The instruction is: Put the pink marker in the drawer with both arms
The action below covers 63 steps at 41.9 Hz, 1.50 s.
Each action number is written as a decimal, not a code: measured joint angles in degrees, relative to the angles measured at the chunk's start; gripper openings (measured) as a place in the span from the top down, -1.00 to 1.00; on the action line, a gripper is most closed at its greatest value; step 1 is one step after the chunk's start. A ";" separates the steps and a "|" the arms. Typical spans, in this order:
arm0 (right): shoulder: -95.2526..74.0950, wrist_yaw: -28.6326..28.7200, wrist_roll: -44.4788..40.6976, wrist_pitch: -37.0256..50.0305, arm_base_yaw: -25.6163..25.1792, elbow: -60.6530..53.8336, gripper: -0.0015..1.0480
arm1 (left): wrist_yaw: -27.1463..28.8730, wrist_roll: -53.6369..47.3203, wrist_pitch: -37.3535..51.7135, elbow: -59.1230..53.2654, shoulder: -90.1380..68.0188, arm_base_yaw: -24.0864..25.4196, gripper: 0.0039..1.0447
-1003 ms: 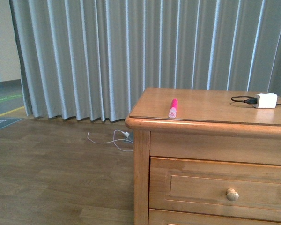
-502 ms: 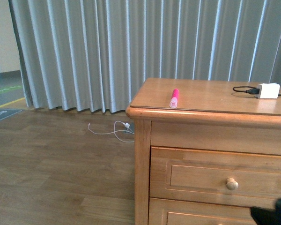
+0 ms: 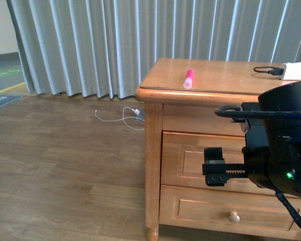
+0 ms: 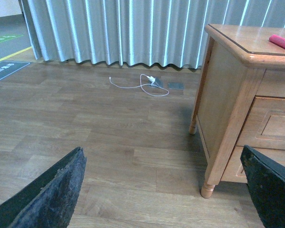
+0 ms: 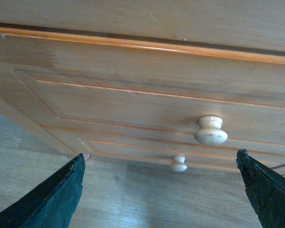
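The pink marker [image 3: 189, 79] lies on the wooden dresser top [image 3: 215, 75] near its front edge, pale cap toward me; it also shows in the left wrist view [image 4: 282, 43]. The upper drawer [image 3: 188, 160] is closed. My right arm [image 3: 283, 145] hangs in front of it and hides its knob in the front view. My right gripper [image 5: 161, 194] is open and empty, a short way from the drawer's pale knob [image 5: 211, 130]. My left gripper [image 4: 164, 199] is open and empty, low over the floor left of the dresser, and out of the front view.
A similar lower drawer with its own knob [image 3: 234, 217] sits below. A white charger with a black cable [image 3: 293, 70] lies at the back right of the top. A white cable [image 3: 123, 118] lies on the wood floor by the grey curtain [image 3: 90, 45].
The front view has shifted so the dresser shows higher and further away. My right arm has come into view in front of the upper drawer. The marker has not moved.
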<state>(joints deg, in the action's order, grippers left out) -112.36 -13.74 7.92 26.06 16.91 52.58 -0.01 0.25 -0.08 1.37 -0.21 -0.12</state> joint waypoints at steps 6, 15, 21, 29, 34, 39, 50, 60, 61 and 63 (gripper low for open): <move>-6.54 -0.83 -0.90 0.98 -2.23 5.33 -0.83 | 0.00 0.00 0.00 0.00 0.00 0.00 -0.89; -11.06 -1.64 -1.51 3.15 -4.63 7.34 -0.83 | 0.00 0.00 0.00 0.00 0.00 0.00 -0.89; -12.09 -2.05 -1.77 3.37 -4.76 7.69 -0.83 | 0.00 -0.02 0.00 -0.02 0.00 0.00 -0.89; -12.28 -2.54 -2.14 4.02 -4.76 7.69 -0.60 | 0.00 0.00 0.00 -0.02 0.00 0.00 -0.89; -12.37 -2.62 -2.73 4.22 -4.76 7.69 -0.17 | 0.00 0.00 0.00 -0.02 0.00 0.00 -0.89; -12.39 -2.25 -3.50 4.22 -4.76 7.69 0.17 | 0.00 0.00 0.00 -0.02 0.00 0.00 -0.89; -12.35 -0.66 -4.98 5.79 -4.90 6.43 0.53 | 0.00 -0.02 0.00 -0.02 0.00 0.00 -0.89; -6.01 4.96 -5.31 3.65 -5.57 -1.14 0.55 | 0.00 -0.02 0.00 0.00 0.00 0.00 -0.89; -4.81 5.79 -5.53 3.43 -5.57 -2.64 0.55 | 0.00 -0.02 0.00 -0.02 0.00 0.00 -0.89; -3.06 6.86 -5.79 3.15 -5.57 -4.81 0.56 | 0.00 0.00 0.00 0.00 0.00 0.00 -0.89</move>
<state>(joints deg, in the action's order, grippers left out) -115.42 -6.87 2.13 29.21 11.33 47.77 -0.01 0.25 -0.08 1.37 -0.21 -0.12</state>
